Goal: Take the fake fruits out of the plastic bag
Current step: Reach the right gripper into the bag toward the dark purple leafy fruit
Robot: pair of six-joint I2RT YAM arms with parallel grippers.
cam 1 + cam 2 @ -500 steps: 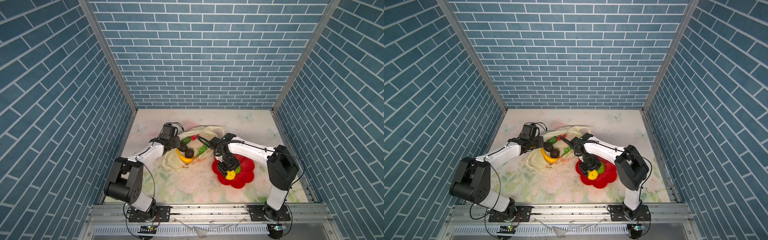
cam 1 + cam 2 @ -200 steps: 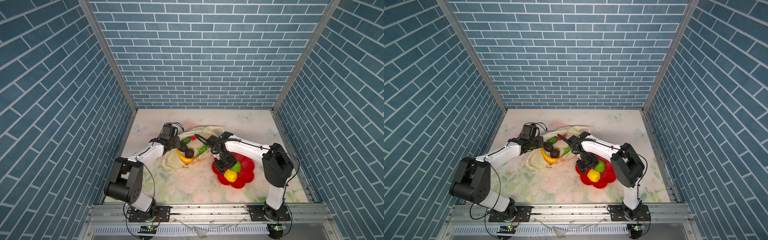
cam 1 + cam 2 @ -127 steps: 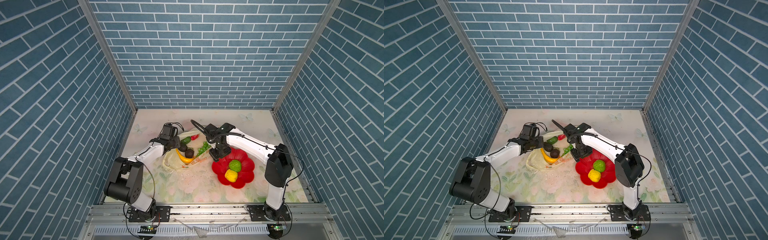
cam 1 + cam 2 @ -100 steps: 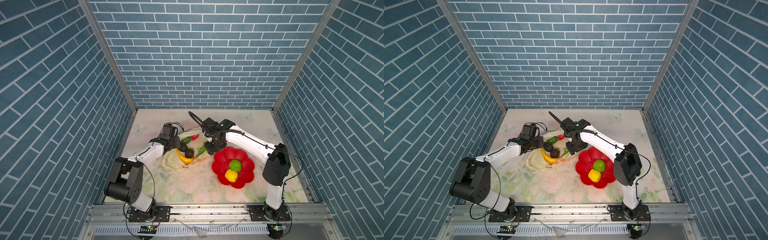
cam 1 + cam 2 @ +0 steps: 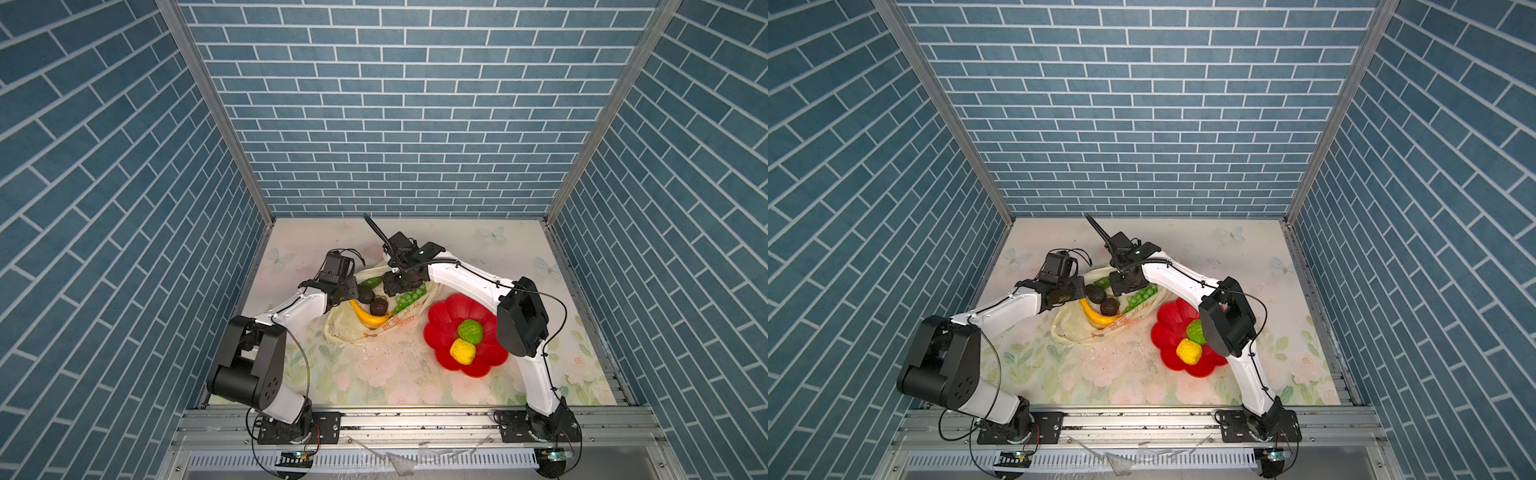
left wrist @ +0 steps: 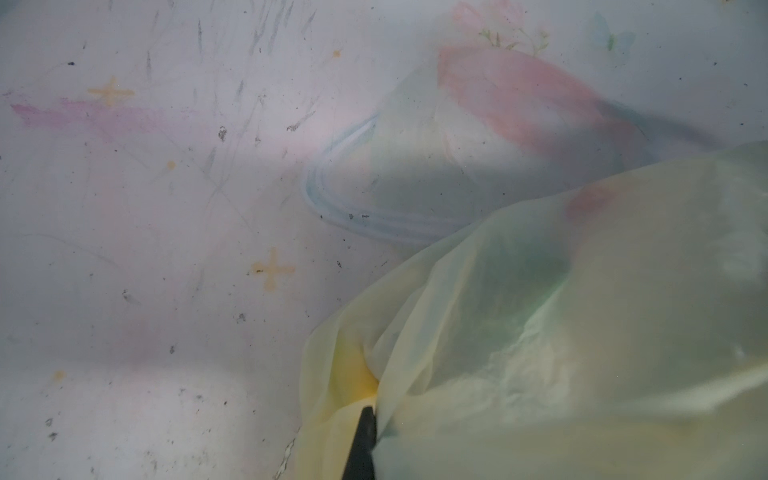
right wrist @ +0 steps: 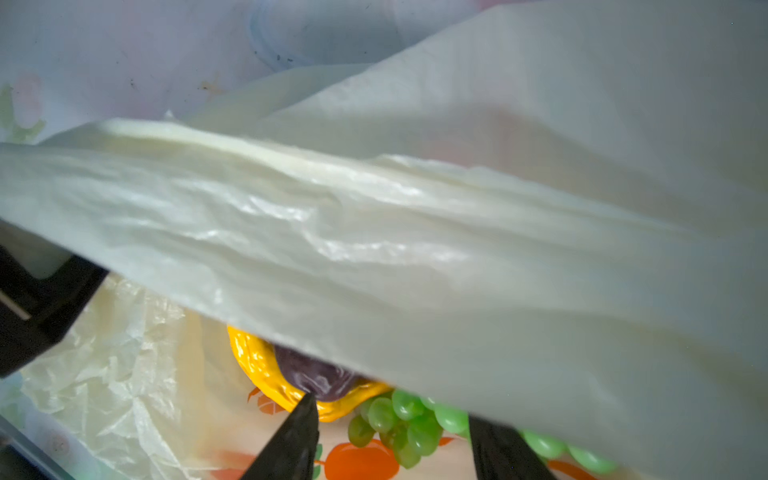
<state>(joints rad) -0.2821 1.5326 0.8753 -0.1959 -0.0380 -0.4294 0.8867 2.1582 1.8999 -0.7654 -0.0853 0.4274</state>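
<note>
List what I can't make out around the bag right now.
- Right hand: both top views, its own wrist hides the fingertips.
- Left hand: left wrist view shows one dark finger edge; the plastic bag covers the rest.
- Right wrist view: a bag fold hides most of the brown fruit and grapes.
- Red blur through the film, left wrist view: unidentifiable.

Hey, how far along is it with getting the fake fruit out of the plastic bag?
Done: the green knobbly ball and yellow knobbly ball lie on the red plate.
In hand: the left pincer pinches the plastic bag at its edge, holding it open; the right pincer hangs open over the grape bunch.
Left inside: grape bunch, banana, two dark brown pieces and a green fruit.
</note>
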